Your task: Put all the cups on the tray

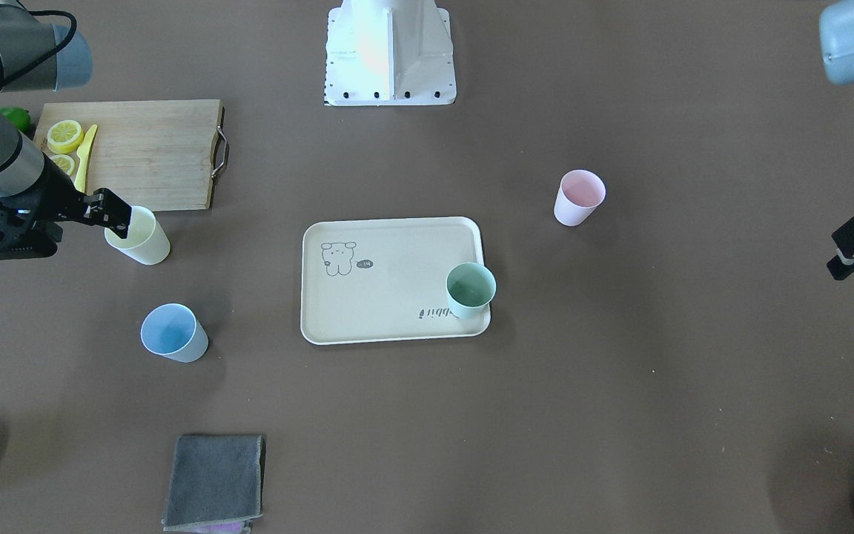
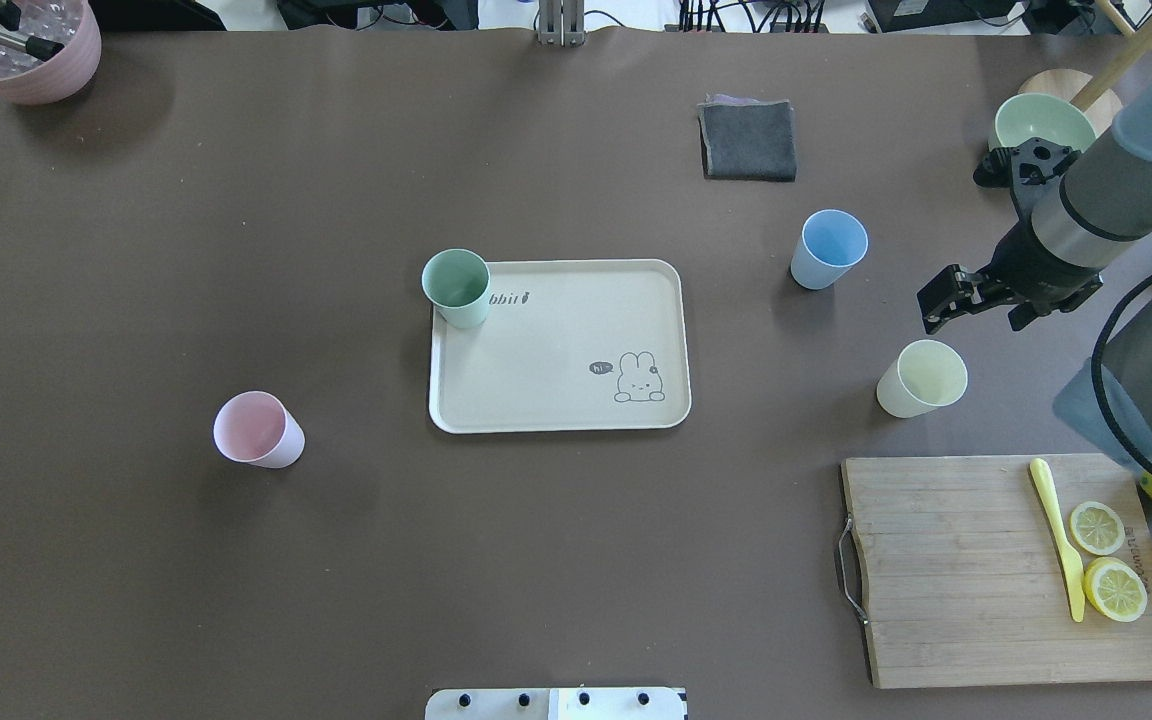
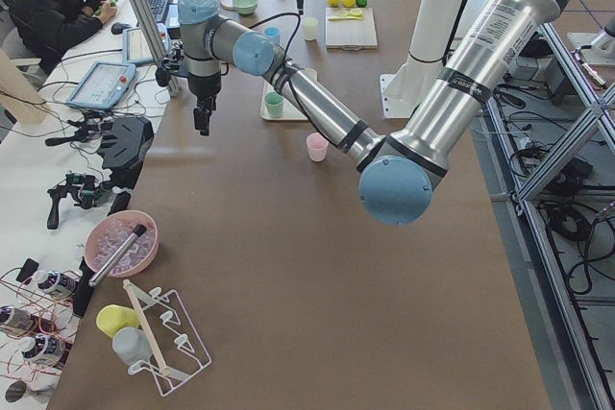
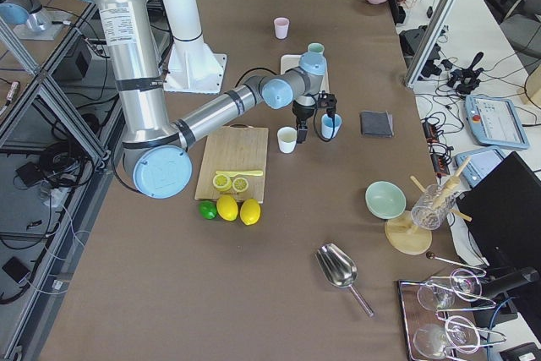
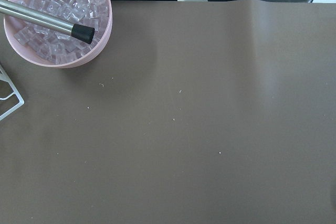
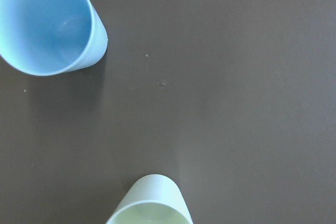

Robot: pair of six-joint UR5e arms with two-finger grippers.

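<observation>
Brown table [image 2: 576, 560], green cup [image 2: 456, 287] on tray [image 2: 556, 350] corner, pink cup [image 2: 258, 430], blue cup [image 2: 828, 248], yellow cup [image 2: 922, 378] off it, my right gripper [image 2: 939, 306] near yellow cup, left gripper [image 1: 840, 265] by table edge, both empty, the right one open; I cannot tell whether the left is open.

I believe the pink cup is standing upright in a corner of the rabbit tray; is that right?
Not quite: the overhead view shows the mint green cup upright in a corner of the rabbit tray; the pink cup stands on the table.
</observation>
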